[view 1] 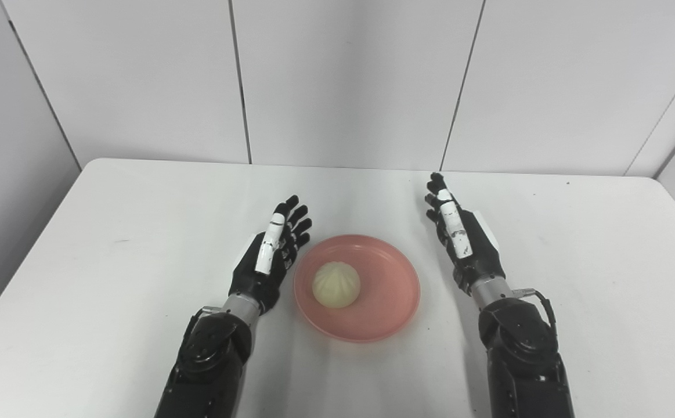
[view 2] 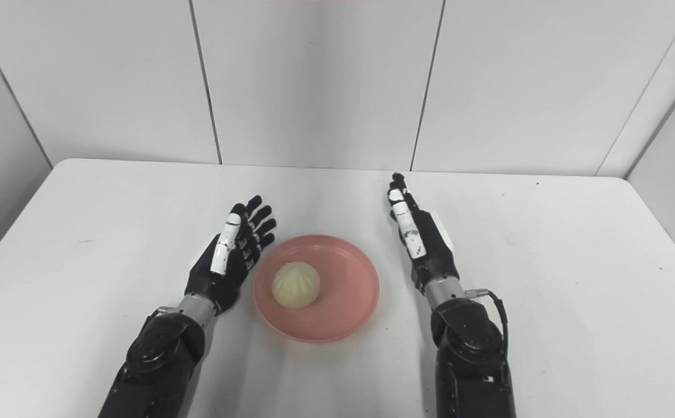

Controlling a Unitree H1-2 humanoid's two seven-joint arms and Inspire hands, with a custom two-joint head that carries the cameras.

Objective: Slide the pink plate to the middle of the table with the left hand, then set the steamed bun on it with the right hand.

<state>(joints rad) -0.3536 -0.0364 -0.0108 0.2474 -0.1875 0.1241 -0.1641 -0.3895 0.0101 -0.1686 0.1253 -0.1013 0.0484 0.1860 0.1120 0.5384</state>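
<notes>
We see the pink plate [view 1: 357,287] lying flat near the middle of the white table [view 1: 111,244], and the steamed bun [view 1: 336,284] already sits on it, a little left of the plate's centre, pleats up. To our eye both parts of the task look done: the plate is where it should be and the bun rests inside its rim

Our left hand [view 1: 270,252] lies just beside the plate's left edge, fingers spread and stretched forward, holding nothing; whether it touches the rim we cannot tell. That spot fits a hand meant to push the plate sideways from the left. Our right hand [view 1: 459,235] is on the other side, clearly apart from the plate, turned on edge with its fingers straight and loosely apart, also empty. Standing off like this, it leaves the bun free and does not crowd the plate

We judge that nothing more is needed except perhaps drawing both arms back, taking care that the left one does not nudge the rim and shift the plate
</notes>
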